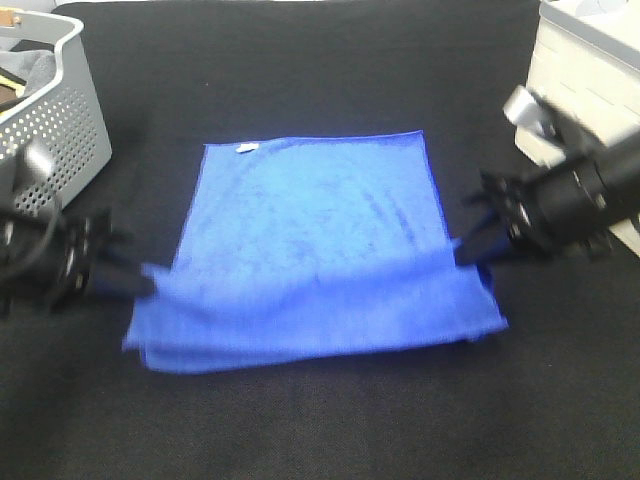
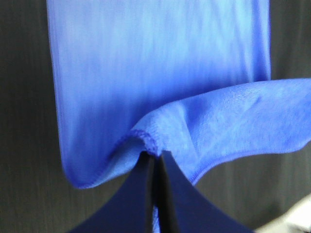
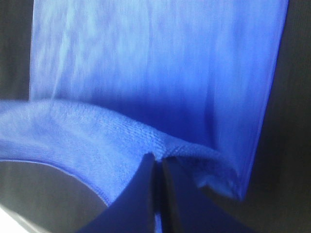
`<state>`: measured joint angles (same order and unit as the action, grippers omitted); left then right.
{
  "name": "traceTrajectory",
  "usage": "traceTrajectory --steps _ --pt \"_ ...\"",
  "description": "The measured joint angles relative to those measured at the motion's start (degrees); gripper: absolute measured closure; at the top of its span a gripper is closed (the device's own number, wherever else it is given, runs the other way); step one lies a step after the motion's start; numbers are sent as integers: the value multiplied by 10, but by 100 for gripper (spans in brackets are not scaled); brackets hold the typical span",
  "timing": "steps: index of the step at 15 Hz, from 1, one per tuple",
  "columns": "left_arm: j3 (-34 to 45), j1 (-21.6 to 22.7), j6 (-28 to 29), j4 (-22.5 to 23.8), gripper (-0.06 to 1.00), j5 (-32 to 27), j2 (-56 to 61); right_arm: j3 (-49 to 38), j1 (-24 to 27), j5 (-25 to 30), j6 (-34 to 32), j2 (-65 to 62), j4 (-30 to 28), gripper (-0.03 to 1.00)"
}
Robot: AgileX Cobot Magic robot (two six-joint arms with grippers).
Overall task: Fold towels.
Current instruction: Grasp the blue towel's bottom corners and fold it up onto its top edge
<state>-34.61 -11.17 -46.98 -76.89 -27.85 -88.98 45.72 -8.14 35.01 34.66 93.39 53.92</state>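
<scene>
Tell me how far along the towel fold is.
Done: left gripper and right gripper grip the towel by its near corners. In hand: the near edge is lifted and doubled over only the nearest strip. Left: carry it to the far edge by the white tag, release, fold further.

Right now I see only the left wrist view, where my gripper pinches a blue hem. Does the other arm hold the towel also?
Observer: Yes, the right gripper is shut on the towel at the opposite side.
Operator: How far is the fold?
Observer: The near part lies doubled; the far edge with the white tag lies flat, uncovered.
Operator: Anything near my arm?
Observer: A perforated grey basket stands beyond the left gripper, apart from the towel.
</scene>
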Motion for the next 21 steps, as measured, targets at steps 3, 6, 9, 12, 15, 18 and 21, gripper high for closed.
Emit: traceTrajectory --steps 3,6,9,12,15,18,21 --pt "-121 0 53 66 94 26 -53 156 0 28 -66 87 -72 97" --pt "-233 15 75 85 94 25 -146 354 0 73 -129 198 -129 97" --pt "-332 39 83 87 94 14 -205 512 0 115 -167 286 -163 97" --pt "-439 49 84 98 94 6 -271 668 0 151 -206 384 -218 97" --pt "-555 49 84 100 94 6 -362 763 0 156 -229 462 -270 97" --pt "-614 49 84 102 92 9 -431 775 0 113 -229 495 -278 97" --pt "-650 44 80 105 69 9 -466 775 0 92 -229 504 -281 95"
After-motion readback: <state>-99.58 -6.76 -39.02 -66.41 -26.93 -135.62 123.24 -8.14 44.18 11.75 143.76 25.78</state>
